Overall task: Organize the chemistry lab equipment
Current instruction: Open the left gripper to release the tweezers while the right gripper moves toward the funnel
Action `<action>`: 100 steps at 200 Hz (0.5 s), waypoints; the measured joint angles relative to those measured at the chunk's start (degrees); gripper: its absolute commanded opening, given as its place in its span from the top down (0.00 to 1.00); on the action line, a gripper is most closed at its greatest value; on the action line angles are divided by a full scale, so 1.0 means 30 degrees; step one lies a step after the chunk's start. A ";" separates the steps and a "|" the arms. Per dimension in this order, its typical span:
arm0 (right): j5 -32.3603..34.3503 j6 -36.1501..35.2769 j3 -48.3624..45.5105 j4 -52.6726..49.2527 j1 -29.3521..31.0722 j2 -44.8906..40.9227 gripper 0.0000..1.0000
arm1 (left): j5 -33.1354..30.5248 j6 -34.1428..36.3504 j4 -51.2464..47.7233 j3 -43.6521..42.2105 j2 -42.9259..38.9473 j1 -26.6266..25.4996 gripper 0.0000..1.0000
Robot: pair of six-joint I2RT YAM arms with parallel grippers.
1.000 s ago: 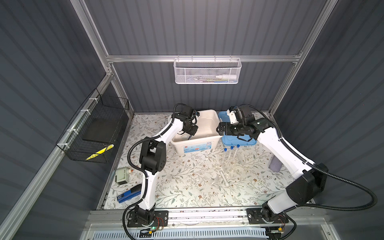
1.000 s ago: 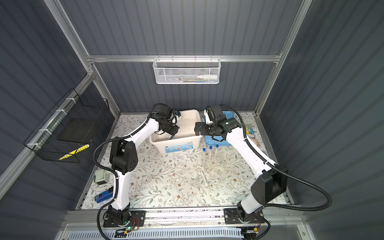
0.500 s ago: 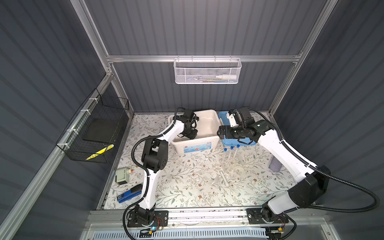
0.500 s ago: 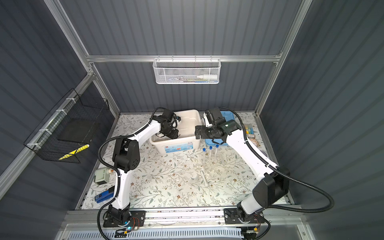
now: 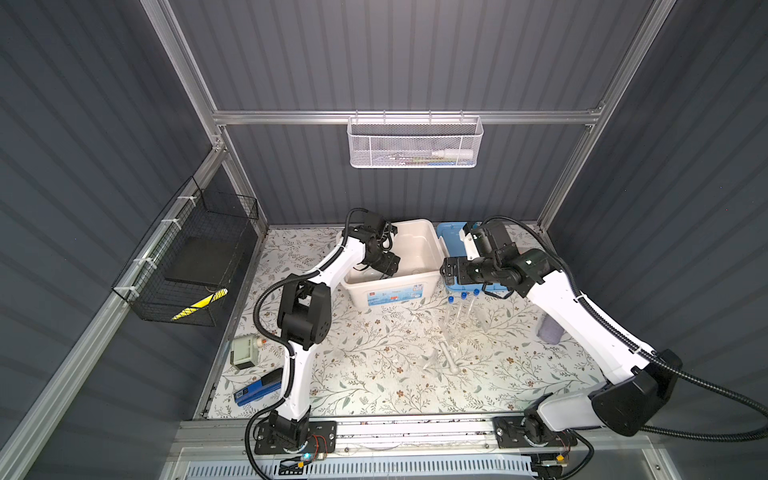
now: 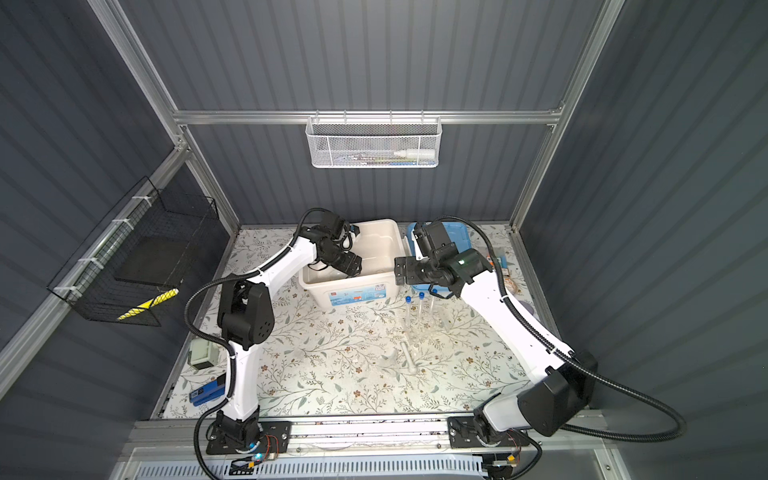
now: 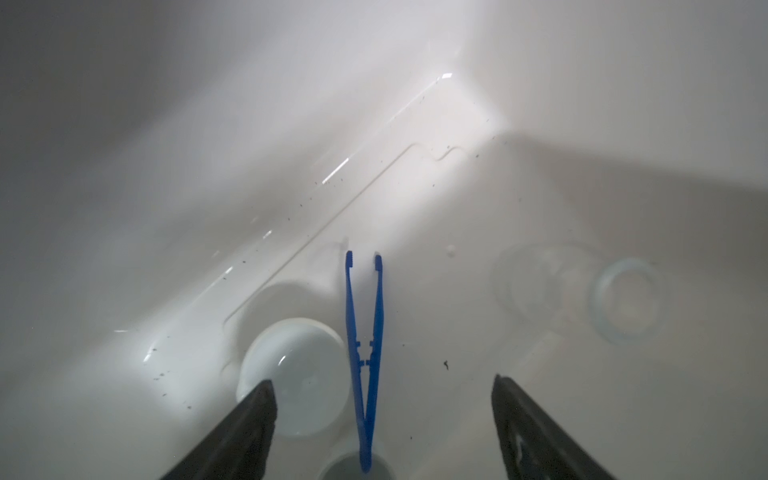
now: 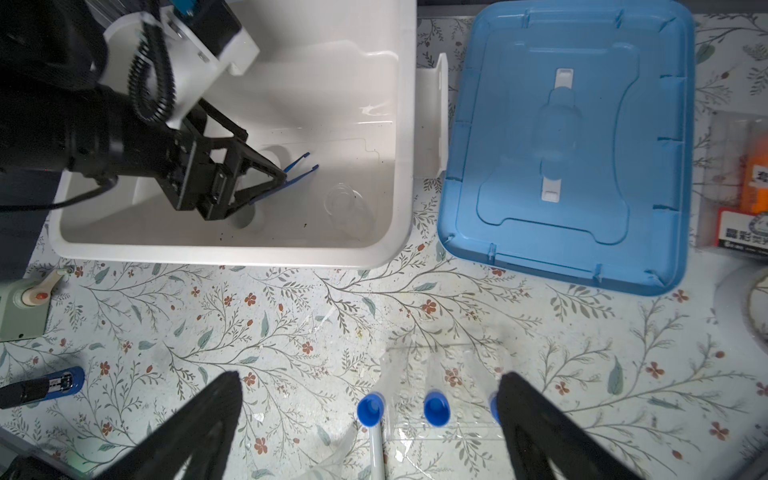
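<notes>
Left arm (image 5: 299, 374) and right arm (image 5: 582, 311): white shells, black joints, black corrugated conduit (image 5: 706, 395). Left gripper (image 7: 382, 380), right gripper (image 8: 369, 375): black tapered fingers. Green light (image 6: 462, 262) near right wrist.

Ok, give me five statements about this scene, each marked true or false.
1. The tweezers lie inside the white bin. True.
2. The left gripper is clamped on the tweezers. False: the left gripper's jaws stand wide open either side of them.
3. The blue lid sits on the bin. False: the blue lid lies on the table beside it.
4. The blue-capped test tubes are outside the bin. True.
5. The right gripper holds the pestle. False: the right gripper is open and empty; the pestle lies on the table.
</notes>
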 measured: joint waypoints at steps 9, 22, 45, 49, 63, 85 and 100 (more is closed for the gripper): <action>0.0335 -0.0131 -0.0138 -0.0095 0.0313 -0.0233 0.04 | 0.0000 -0.0168 0.0240 -0.0182 -0.0765 0.0000 0.00; 0.0954 -0.0299 -0.0401 -0.0248 0.0947 -0.0758 0.05 | 0.0000 -0.0211 0.0758 -0.0663 -0.2098 0.0000 0.00; 0.2251 -0.0568 -0.0976 -0.0452 0.2251 -0.1887 0.07 | 0.0015 -0.0474 0.1617 -0.1683 -0.4262 0.0000 0.00; 0.2484 -0.0583 -0.1100 -0.0444 0.2499 -0.2091 0.07 | 0.0007 -0.0539 0.1770 -0.1851 -0.4546 0.0000 0.00; 0.3315 -0.0576 -0.1690 -0.0437 0.3402 -0.2871 0.10 | 0.0015 -0.0780 0.2273 -0.2470 -0.5326 0.0000 0.00; 0.4590 -0.0437 -0.2965 -0.0415 0.4940 -0.4095 0.16 | 0.0022 -0.1297 0.3031 -0.3861 -0.6258 0.0000 0.00; 0.5566 -0.0204 -0.3920 -0.0379 0.6273 -0.4809 0.19 | 0.0015 -0.1676 0.3453 -0.4983 -0.6856 0.0000 0.00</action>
